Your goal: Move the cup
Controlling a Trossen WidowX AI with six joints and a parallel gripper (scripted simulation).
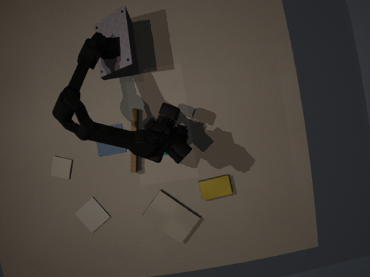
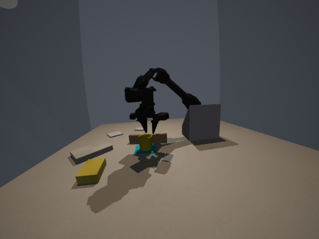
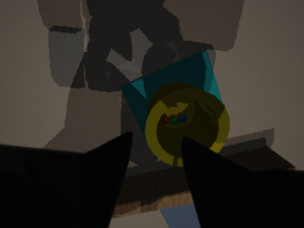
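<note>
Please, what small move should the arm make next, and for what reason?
Probably a short straight rise away. The yellow round cup stands upright on the teal square pad, the black parallel-jaw gripper is open and above its rim, apart from it, and the three marbles lie inside. A sideways move might knock the cup.

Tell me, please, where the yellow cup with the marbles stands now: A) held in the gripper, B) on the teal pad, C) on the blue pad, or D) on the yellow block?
B: the yellow cup stands on the teal pad, with the open gripper above it.
</note>
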